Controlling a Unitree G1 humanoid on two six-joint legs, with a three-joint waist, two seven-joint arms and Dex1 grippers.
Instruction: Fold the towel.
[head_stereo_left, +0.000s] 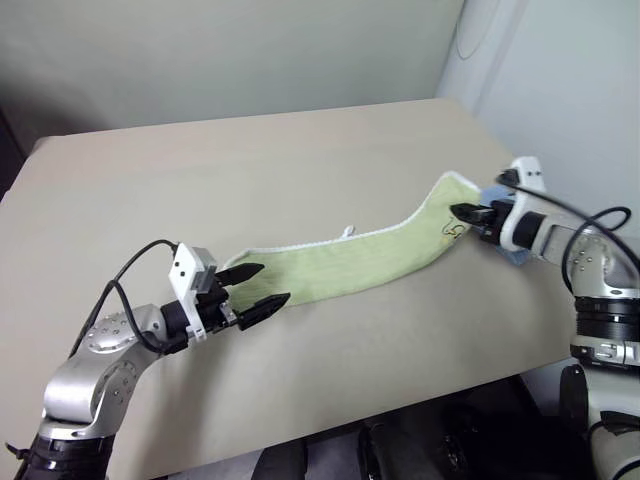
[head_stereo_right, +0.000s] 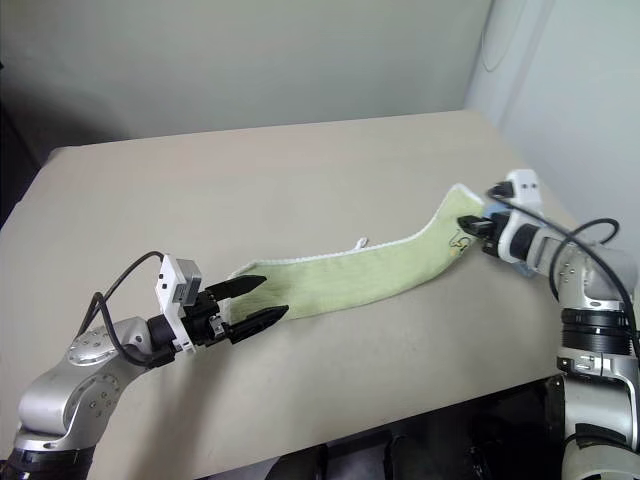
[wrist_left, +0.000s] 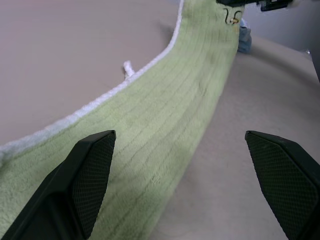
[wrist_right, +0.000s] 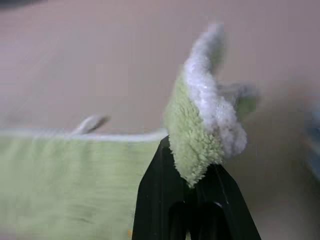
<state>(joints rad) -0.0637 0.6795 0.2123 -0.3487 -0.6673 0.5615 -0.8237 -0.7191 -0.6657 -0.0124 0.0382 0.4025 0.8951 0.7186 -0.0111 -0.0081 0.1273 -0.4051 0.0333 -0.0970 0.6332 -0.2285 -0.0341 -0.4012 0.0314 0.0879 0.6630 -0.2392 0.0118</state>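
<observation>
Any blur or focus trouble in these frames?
Right wrist view: soft throughout, towel fuzzy at the right gripper, table smeared. Left wrist view: left gripper fingertips crisp, far end softer. Eye views: even light, faint shadows.

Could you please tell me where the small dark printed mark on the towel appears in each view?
Left eye view: on the raised towel end, beside the right gripper: mark.
Right eye view: same spot.
Left wrist view: far towel end.
Right wrist view: not visible.
Shared landmark: white loop.
</observation>
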